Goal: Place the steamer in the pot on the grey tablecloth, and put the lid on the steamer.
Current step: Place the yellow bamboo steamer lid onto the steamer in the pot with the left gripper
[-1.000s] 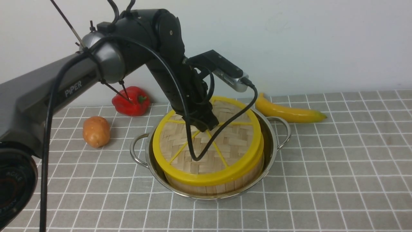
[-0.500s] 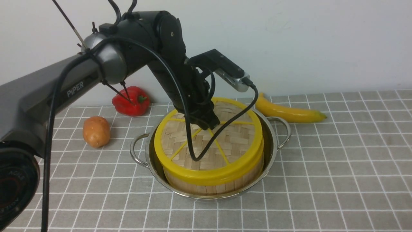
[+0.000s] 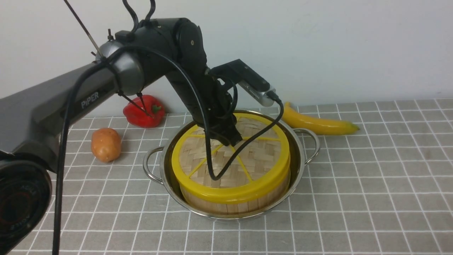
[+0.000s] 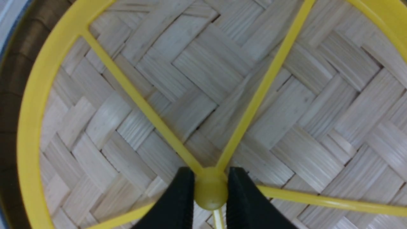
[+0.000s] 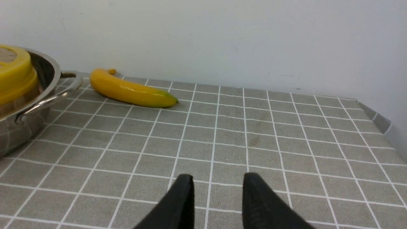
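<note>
The steel pot stands on the grey tablecloth with the bamboo steamer inside it. The woven lid with its yellow rim lies nearly level on top of the steamer, so the steamer's inside is hidden. My left gripper reaches down to the lid's middle. In the left wrist view the left gripper is shut on the lid's yellow centre knob, with the lid filling that view. My right gripper is open over bare tablecloth, to the right of the pot.
A banana lies behind the pot on its right, near the wall. A red pepper and a potato sit to the pot's left. The left arm's cable hangs over the lid. The cloth's right edge shows in the right wrist view.
The lid, tilted up at its far side a second ago, has come down and levelled on the steamer, still in the left gripper. The left arm shifted slightly with it.
</note>
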`<action>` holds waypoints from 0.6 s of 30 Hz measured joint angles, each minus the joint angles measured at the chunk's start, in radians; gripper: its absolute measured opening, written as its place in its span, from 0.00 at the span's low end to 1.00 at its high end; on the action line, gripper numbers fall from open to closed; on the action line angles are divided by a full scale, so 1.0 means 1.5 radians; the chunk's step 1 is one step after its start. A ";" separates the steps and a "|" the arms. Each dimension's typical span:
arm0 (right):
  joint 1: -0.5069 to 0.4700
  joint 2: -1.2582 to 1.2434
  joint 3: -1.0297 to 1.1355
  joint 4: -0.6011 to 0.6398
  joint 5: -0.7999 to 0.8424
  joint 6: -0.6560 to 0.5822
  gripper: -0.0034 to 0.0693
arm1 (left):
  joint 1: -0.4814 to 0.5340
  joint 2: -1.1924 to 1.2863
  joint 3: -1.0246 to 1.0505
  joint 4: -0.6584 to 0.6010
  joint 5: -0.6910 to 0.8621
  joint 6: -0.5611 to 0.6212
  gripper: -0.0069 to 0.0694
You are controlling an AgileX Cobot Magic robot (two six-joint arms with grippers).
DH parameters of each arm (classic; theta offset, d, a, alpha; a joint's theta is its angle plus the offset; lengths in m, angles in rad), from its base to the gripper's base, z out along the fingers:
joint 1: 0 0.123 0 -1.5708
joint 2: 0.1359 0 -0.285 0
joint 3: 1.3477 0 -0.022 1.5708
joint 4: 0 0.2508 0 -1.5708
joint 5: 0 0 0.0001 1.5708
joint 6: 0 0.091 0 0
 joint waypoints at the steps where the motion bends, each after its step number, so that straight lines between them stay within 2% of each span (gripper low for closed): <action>1: 0.000 0.000 0.000 0.000 0.000 0.000 0.38 | 0.000 0.001 0.000 0.000 -0.001 0.004 0.25; 18: 0.000 0.000 0.000 0.001 0.000 0.000 0.38 | 0.000 0.002 0.000 -0.002 -0.007 0.071 0.25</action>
